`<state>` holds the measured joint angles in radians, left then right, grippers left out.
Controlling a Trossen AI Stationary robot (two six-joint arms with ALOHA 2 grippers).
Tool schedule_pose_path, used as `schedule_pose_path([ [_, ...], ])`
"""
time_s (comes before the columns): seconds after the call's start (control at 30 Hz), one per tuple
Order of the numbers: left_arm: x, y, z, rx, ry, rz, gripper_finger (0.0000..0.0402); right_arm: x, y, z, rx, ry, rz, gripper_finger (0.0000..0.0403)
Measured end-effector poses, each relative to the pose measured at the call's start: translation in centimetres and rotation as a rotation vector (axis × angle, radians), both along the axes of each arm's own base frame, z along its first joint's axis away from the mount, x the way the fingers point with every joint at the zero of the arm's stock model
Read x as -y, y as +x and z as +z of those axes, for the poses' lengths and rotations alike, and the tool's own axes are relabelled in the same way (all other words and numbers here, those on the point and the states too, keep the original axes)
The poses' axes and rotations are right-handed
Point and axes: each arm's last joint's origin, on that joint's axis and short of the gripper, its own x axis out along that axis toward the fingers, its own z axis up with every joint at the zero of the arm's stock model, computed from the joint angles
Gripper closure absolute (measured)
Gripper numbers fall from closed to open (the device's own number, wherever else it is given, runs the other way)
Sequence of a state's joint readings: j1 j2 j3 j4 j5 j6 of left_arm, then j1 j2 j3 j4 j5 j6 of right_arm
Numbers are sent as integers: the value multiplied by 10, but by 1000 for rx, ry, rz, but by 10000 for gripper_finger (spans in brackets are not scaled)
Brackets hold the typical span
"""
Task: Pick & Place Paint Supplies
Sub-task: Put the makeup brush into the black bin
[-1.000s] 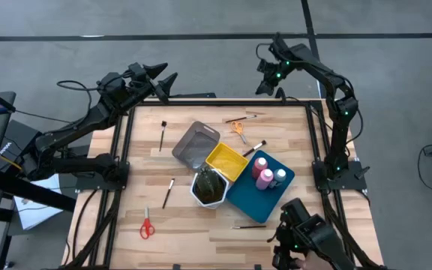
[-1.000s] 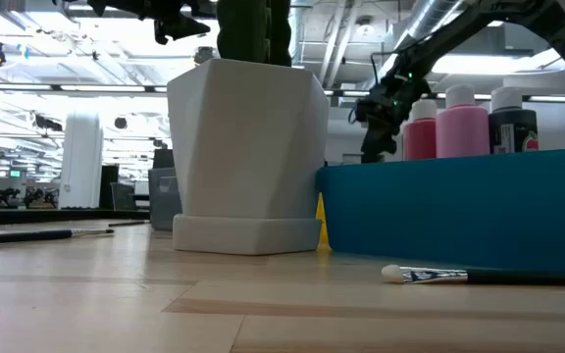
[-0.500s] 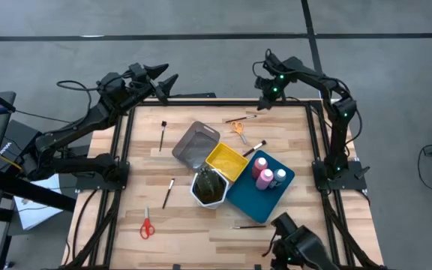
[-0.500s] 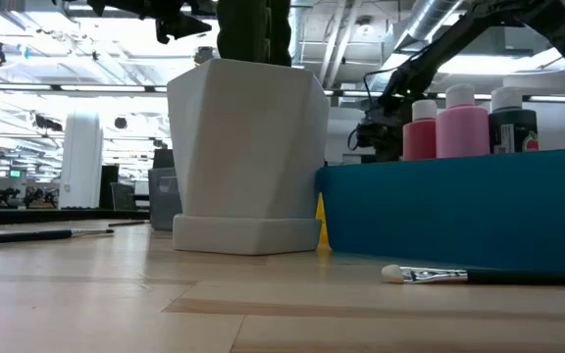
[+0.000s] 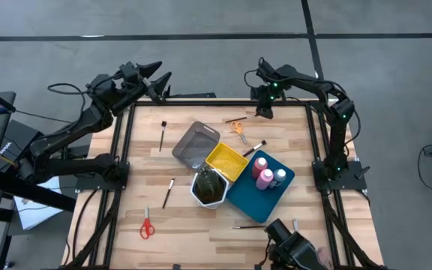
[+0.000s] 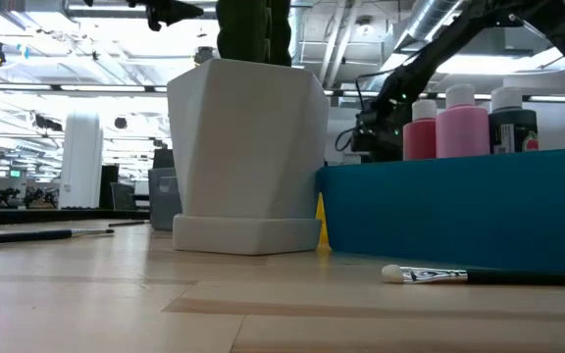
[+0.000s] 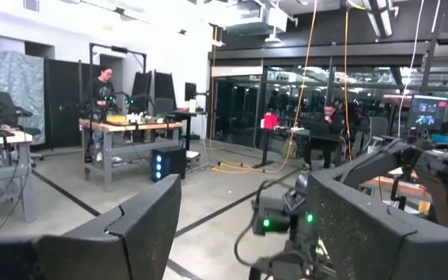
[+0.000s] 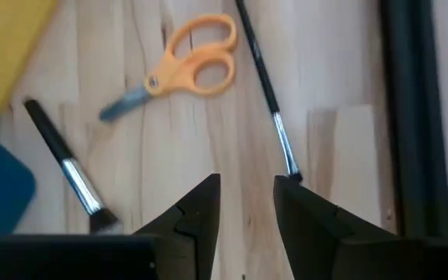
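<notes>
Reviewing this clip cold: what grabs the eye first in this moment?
The cluster mid-table: a white hexagonal pot beside a yellow tray, a grey tray and a blue tray holding two pink bottles. At the far edge the right gripper hangs over a thin brush, jaws apart, near orange scissors. The left gripper waits, open, past the far left corner.
</notes>
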<state>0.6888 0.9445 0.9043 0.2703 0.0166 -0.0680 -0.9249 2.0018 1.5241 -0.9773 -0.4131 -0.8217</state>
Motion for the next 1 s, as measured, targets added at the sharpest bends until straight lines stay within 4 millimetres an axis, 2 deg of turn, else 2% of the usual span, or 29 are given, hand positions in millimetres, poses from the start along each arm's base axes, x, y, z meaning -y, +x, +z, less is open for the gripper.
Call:
schedule_pose_path([
  [0.23, 3, -2, 2, 2, 12, -25, 129, 0, -5, -20, -4, -46, 7, 286],
  [0.57, 4, -1, 1, -9, 16, -67, 129, 2, 3, -21, 8, -169, 86, 287],
  [1.0, 5, -1, 2, -15, 26, -110, 129, 5, 4, -33, -20, -186, 132, 287],
])
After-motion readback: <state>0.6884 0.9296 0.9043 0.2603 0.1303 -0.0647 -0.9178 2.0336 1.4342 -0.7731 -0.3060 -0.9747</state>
